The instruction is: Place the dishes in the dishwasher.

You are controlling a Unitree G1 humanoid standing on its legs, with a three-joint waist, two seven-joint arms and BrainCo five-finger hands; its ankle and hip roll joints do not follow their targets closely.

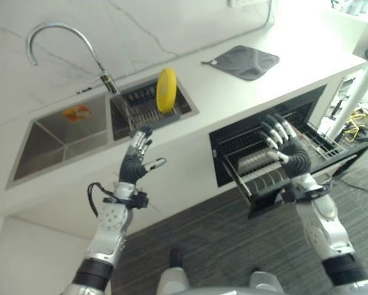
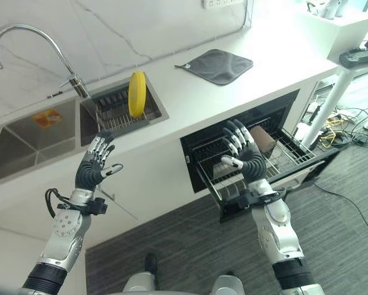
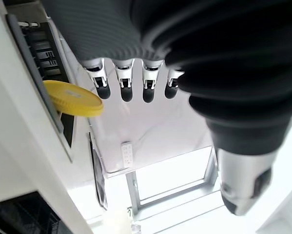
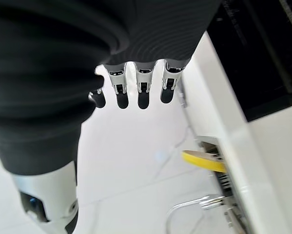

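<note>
Your left hand (image 1: 136, 161) and right hand (image 1: 286, 147) hover with fingers spread, empty. The yellow plate (image 1: 166, 90) stands on edge in the sink rack (image 1: 142, 108), at 1 o'clock from your left hand. A loose pinch could topple it.

I see L hand (image 1: 136, 155) at 9 o'clock, R hand (image 1: 286, 147) at 3 o'clock, both raised, fingers straight, nothing held.

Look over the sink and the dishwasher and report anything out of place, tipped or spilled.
Nothing stands out. The yellow plate stands on edge in the sink rack, the dishwasher rack is pulled out, and the grey cloth lies flat on the counter. No spill shows.
</note>
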